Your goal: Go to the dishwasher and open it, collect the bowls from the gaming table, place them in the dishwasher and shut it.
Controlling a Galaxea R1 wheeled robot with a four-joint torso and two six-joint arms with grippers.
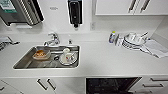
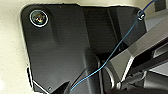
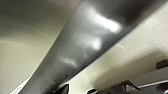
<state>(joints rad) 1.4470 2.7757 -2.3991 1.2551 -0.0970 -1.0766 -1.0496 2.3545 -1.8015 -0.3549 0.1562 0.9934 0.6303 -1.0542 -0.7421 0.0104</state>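
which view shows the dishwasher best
The head view: the built-in dishwasher with a dark inside sits open below the white countertop, right of the stainless-steel sink. The right wrist view has a blurred brushed-metal band that may be its front; I cannot tell. The left wrist view gives robot parts.

The left arm's wide dark plate and grey jointed bar show, a thin blue cable crossing them.

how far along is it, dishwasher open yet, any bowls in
Done: the dishwasher under the counter looks open, its dark inside showing. In hand: nothing that can be seen; the right wrist view shows a blurred steel surface up close. Left: no coloured bowls are seen by the sink, so collecting, loading and closing seem still to do.
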